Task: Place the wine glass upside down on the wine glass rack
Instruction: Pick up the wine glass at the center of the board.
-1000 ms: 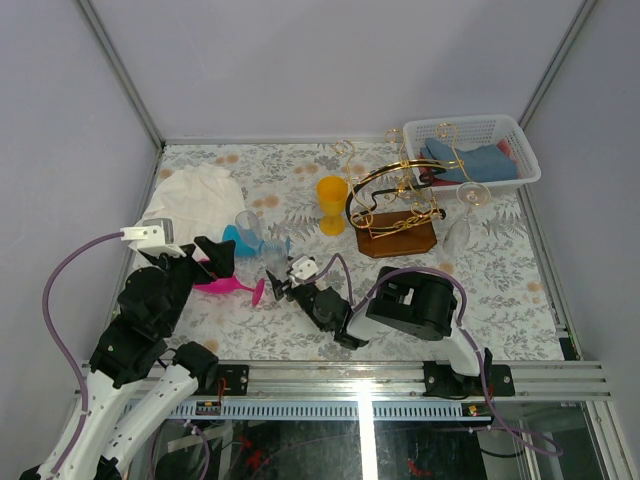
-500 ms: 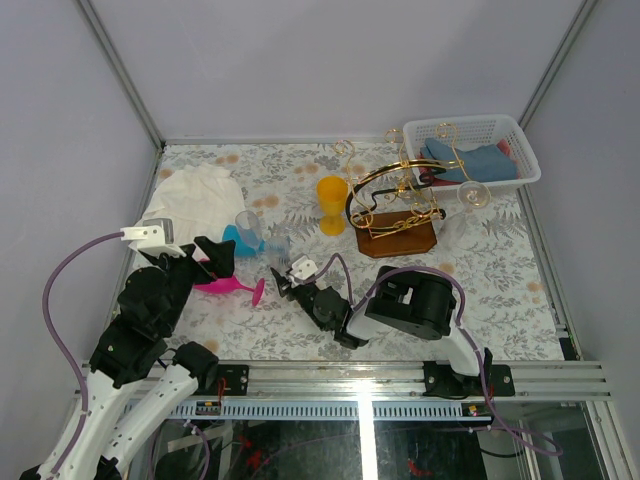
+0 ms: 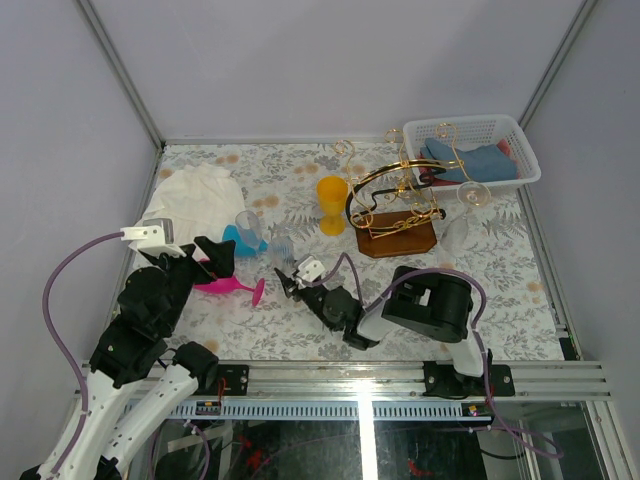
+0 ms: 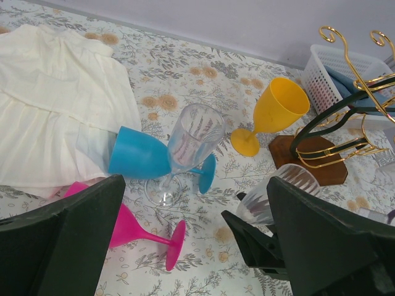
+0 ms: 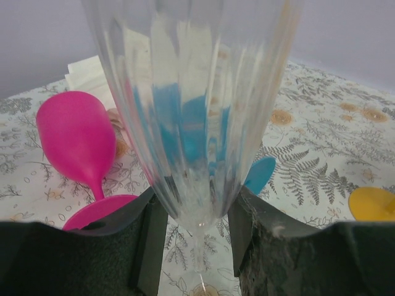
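Desk (image 3: 500,290), floral cover. Wine glass rack (image 3: 397,238) stands toward the far right corner, beside white basket (image 3: 520,150). Left hand (image 3: 208,262) spread wide, grasping nothing, near left edge. Right hand (image 5: 196,239) clenched on clear wine glass (image 5: 191,105), mid-desk, well apart from the rack.

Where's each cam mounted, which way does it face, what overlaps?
Top external: above, behind the bases, looking down at the table; both arms, left gripper, right gripper show.
Left wrist: on the left arm, facing the wine glass rack; its open fingers frame the view.
Right wrist: faces the clear wine glass it grips; its pads flank it.
Shared: pink glass in all three.
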Action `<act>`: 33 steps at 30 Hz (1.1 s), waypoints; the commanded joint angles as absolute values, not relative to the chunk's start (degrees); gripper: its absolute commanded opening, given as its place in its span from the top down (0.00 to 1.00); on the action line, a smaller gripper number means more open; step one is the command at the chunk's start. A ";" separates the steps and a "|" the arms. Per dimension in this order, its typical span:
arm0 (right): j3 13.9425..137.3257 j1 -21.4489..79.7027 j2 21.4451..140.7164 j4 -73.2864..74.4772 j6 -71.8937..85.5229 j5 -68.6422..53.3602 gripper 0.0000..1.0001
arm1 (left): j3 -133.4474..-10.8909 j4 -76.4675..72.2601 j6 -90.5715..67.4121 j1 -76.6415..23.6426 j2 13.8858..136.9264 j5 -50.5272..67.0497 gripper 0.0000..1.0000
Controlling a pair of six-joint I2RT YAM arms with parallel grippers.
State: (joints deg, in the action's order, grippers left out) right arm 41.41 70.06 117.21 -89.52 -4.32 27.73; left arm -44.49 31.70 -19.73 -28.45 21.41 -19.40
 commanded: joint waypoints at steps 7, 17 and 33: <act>38.92 69.88 109.63 -97.56 -7.76 25.78 0.69 | -43.77 27.42 -20.23 -27.47 21.10 -18.83 0.02; 37.16 70.27 99.17 -96.07 -8.13 24.28 0.69 | -47.31 28.39 -22.99 -27.51 20.41 -16.56 0.01; 43.38 70.62 84.33 -83.50 -9.74 18.35 0.69 | -48.80 27.63 -35.46 -27.46 22.57 -3.00 0.00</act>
State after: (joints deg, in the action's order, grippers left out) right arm 40.34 70.24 88.18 -82.96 -8.45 20.80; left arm -48.95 31.75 -31.46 -27.86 21.56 -8.58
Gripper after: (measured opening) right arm 0.457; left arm 0.997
